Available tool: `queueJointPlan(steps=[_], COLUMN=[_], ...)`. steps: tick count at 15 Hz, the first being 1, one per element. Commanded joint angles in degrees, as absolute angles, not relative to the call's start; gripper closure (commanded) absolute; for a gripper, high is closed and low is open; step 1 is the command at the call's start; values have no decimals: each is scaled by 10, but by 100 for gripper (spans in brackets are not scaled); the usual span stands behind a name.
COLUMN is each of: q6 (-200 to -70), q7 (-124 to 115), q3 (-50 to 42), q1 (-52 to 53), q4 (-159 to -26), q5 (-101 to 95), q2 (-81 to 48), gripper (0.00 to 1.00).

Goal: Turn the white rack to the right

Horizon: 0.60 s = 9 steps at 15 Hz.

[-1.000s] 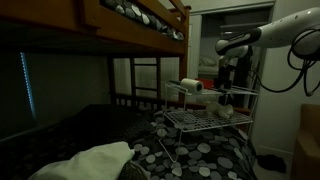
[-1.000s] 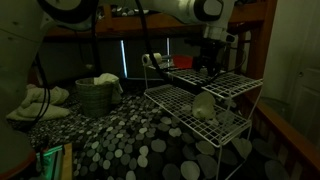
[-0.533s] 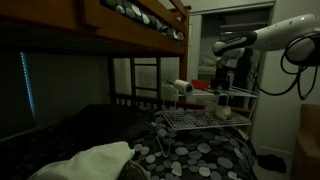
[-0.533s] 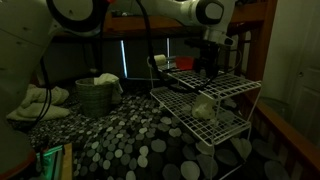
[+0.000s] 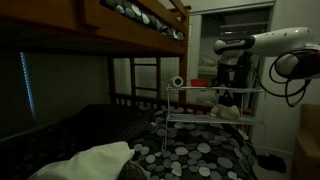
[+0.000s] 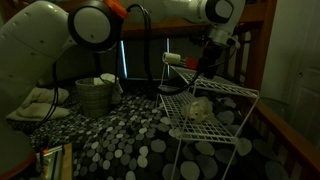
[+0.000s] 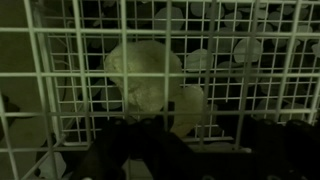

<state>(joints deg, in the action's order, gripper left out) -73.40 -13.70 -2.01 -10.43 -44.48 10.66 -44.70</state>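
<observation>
The white rack [image 5: 205, 91] is a two-tier wire frame standing on the polka-dot bedcover; it shows in both exterior views [image 6: 228, 91]. My gripper [image 5: 229, 76] comes down onto its top shelf near a far corner [image 6: 208, 68] and looks closed on the shelf wire. In the dark wrist view the grid [image 7: 90, 60] fills the frame, and my gripper [image 7: 195, 150] is a dark shape at the bottom. A pale lumpy object [image 6: 200, 108] lies on the lower shelf, seen through the grid [image 7: 145, 75]. A white roll [image 5: 176, 82] sits at the top shelf's corner.
The dark wooden bunk-bed railing [image 5: 130, 20] runs overhead, with a lower rail [image 5: 135, 100] behind the bed. A woven basket [image 6: 97, 96] with cloth stands on the bed. A white cloth [image 5: 92, 160] lies near the front. A wooden bed edge [image 6: 285, 135] runs beside the rack.
The rack has turned with my gripper on it: in one exterior view its shelves now look narrower and squarer, and the white roll has swung to the right.
</observation>
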Motion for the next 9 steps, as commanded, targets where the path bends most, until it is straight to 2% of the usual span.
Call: queueJointPlan(steps=[1, 5, 9], q6=[-740, -818, -835], q7=[-137, -188, -209], q3=[-20, -18, -18], q1=[-104, -122, -135], q4=[-449, -476, -471], q5=[105, 142, 155], q2=[-452, -430, -404], gripper=[75, 75, 75])
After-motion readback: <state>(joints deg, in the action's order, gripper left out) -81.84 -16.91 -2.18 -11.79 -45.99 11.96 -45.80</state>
